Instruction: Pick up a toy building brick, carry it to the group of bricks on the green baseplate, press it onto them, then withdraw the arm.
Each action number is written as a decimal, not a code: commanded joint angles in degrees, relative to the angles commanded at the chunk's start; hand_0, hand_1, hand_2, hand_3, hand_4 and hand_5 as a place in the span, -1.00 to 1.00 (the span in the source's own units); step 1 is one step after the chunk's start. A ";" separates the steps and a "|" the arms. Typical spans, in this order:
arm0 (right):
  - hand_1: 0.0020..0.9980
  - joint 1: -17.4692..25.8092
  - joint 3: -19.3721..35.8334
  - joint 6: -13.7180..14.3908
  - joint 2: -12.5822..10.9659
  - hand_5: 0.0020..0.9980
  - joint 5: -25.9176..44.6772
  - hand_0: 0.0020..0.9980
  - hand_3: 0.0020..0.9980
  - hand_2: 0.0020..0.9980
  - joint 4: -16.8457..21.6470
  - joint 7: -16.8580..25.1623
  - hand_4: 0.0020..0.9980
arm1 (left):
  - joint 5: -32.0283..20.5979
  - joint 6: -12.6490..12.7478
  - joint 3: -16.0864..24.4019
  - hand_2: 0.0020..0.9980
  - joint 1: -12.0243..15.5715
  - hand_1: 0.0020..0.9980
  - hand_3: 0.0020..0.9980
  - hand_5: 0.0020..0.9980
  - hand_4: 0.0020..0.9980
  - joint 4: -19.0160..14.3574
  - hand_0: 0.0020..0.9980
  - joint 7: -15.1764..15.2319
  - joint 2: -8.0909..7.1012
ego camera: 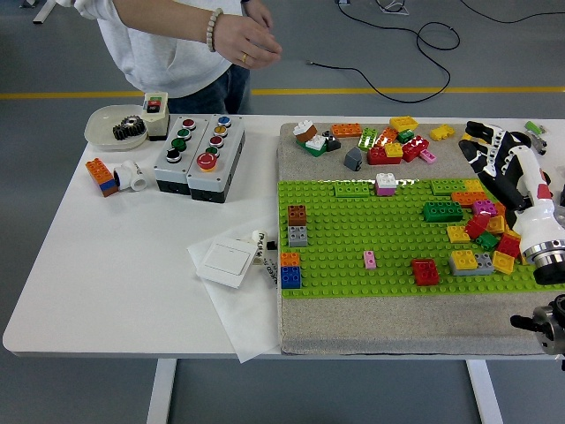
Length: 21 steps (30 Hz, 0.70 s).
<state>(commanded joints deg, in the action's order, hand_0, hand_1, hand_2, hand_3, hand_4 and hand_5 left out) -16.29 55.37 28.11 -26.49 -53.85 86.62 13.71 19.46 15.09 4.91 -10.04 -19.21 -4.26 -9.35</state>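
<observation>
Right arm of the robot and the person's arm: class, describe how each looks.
The right arm has a glossy white shell with a small red mark, a silver metal ring at the wrist and black fingers with white patches. The person wears a light grey top with pushed-up sleeve, a beaded bracelet and a ring.

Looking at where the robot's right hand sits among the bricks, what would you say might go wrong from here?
The right hand hangs over the crowded cluster of bricks at the green baseplate's right end, so the forearm may nudge neighbours loose. The loose bricks behind the baseplate lie packed together, so grasping one could drag others. A person's hand hovers beyond the table's far side and might reach into the workspace.
</observation>
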 joint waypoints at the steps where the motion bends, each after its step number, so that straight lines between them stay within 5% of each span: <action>1: 0.51 0.21 -0.35 -0.02 0.11 0.38 -0.21 0.56 0.50 0.57 0.40 -0.07 1.00 | 0.00 -0.08 -0.08 0.55 0.06 0.50 0.19 0.28 0.24 -0.07 0.50 0.06 -0.03; 21: 0.50 0.60 0.57 -0.22 -0.64 0.39 -1.59 0.56 0.50 0.57 -2.37 -1.69 1.00 | 0.02 -0.72 0.54 0.55 1.01 0.49 0.20 0.28 0.24 0.29 0.50 -0.41 -0.27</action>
<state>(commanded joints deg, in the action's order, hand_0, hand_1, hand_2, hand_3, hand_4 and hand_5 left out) -15.69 55.94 27.88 -27.13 -55.44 84.25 12.02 19.48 14.37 5.45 -9.03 -18.92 -4.67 -9.62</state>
